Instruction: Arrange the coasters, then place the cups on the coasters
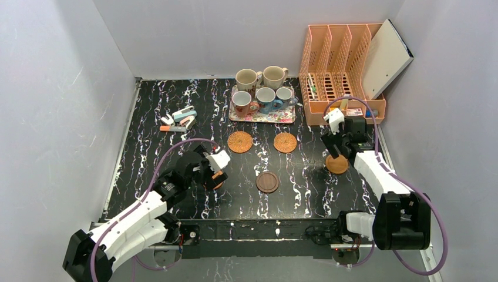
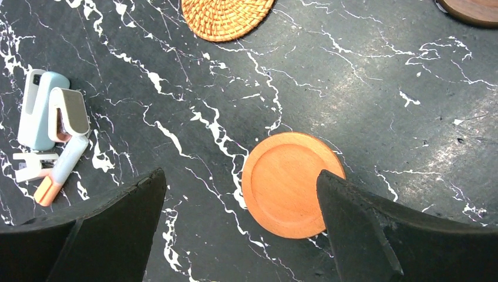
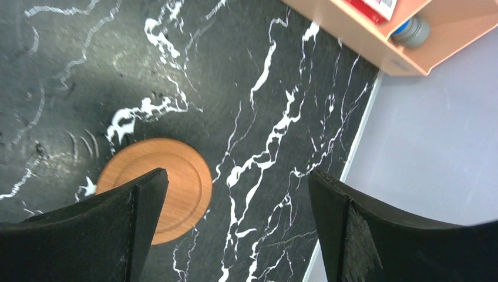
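Five cups (image 1: 262,96) on the floral tray (image 1: 262,118), two woven coasters (image 1: 239,141) and dark coaster (image 1: 267,182) before the tray, left gripper (image 2: 241,176) wide apart over smooth coaster (image 2: 288,182) near-left of it, right gripper (image 3: 238,176) wide apart over second smooth coaster (image 3: 176,176) near-right

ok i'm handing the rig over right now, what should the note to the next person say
left pincer: open, empty, over a smooth orange coaster, near left.
right pincer: open, empty, over the other smooth coaster, right side.
two woven coasters lie mid-table, dark wood coaster nearer the arms.
done: all five coasters lie flat and apart.
left: the five cups sit on the floral tray at the back, none on a coaster; coaster spacing may need a last touch.
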